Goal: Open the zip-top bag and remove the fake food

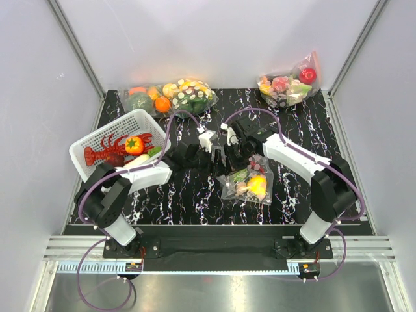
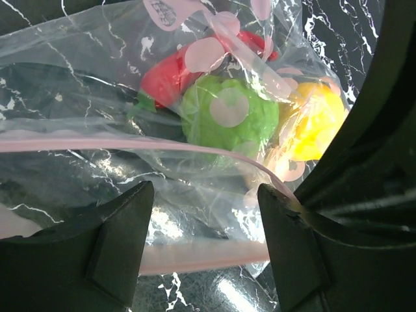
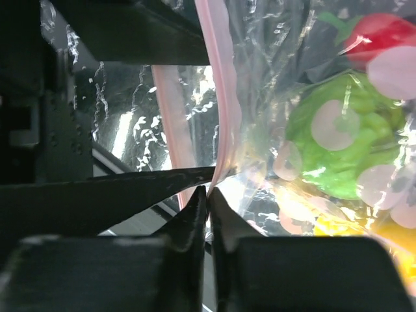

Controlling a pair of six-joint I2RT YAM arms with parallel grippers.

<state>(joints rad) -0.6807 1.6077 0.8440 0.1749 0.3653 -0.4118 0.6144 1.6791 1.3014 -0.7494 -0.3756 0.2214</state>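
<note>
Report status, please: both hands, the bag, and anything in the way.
Right hand shut on zip-top bag, at pink strip. Left hand open, bag edge between its fingers. Fake food inside. Basket and other bags apart, not in the way.

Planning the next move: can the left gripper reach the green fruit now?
Probably not yet. The green fruit sits behind the zip-top bag's film and pink zip strip; the left gripper is open at that edge, and the right gripper pinches the strip.
</note>
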